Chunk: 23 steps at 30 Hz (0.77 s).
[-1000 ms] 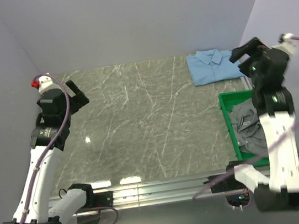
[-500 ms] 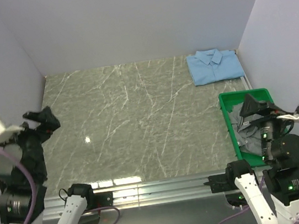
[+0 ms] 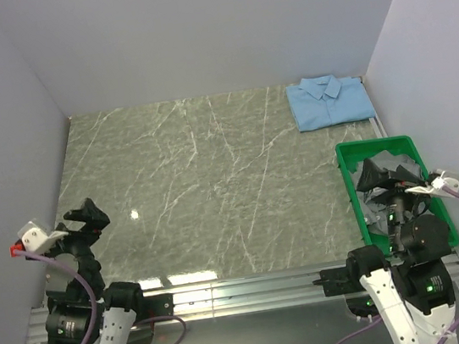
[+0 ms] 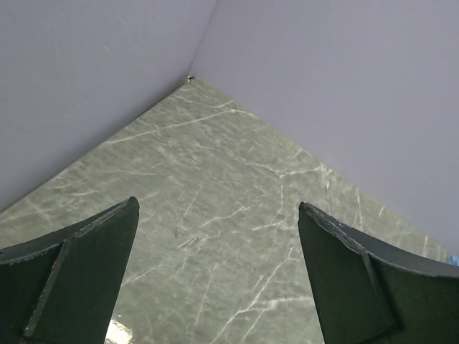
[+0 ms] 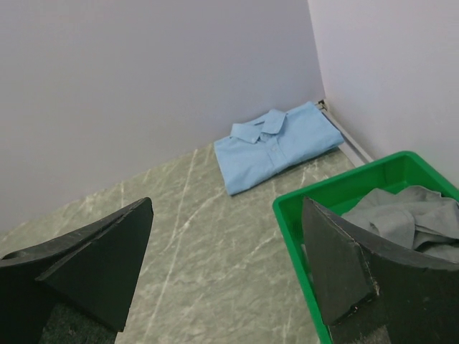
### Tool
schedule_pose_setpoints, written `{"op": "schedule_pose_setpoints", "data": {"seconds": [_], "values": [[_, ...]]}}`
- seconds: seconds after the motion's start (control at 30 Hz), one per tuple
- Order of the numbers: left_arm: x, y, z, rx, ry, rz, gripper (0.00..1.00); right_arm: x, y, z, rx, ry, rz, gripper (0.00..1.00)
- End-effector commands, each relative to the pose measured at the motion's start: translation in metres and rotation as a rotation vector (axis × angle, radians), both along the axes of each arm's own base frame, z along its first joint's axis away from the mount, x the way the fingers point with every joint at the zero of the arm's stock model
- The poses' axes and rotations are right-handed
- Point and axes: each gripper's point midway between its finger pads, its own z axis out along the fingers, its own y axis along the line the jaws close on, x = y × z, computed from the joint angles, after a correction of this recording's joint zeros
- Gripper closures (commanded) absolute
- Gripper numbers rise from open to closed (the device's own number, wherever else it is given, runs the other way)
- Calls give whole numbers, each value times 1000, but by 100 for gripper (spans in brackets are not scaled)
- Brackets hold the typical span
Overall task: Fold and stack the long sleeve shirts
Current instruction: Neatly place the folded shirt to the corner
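A light blue long sleeve shirt (image 3: 329,101) lies folded with its collar up at the far right corner of the table; it also shows in the right wrist view (image 5: 278,144). A grey shirt (image 3: 395,193) lies crumpled in the green bin (image 3: 348,179), seen too in the right wrist view (image 5: 409,218). My left gripper (image 3: 85,218) is open and empty, pulled back at the near left edge. My right gripper (image 3: 381,174) is open and empty, held above the near part of the bin.
The marble table top (image 3: 214,183) is walled at the back and both sides. The green bin (image 5: 337,193) stands at the right edge. A metal rail (image 3: 229,292) runs along the near edge between the arm bases.
Both arms have drawn back from the far half of the table to the near edge. The right gripper moved from the blue shirt to over the bin. Both stayed open.
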Motion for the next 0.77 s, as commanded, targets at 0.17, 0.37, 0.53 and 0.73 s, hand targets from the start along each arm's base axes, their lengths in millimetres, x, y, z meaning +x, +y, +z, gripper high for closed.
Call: {"op": "schedule_pose_setpoints", "data": {"seconds": [0.17,0.37,0.53,0.73], "values": [[-6,15,9,-97,-255,97,1,4,0,-1,-53,-72,-3,9],[9,16,-2,-59,-199,115,1,6,0,-6,-47,-69,0,8],[22,15,-10,-23,-142,127,1,7,-1,-7,-57,-67,-7,6],[36,13,-11,-2,-125,127,1,8,0,-7,-66,-70,-5,4]]}}
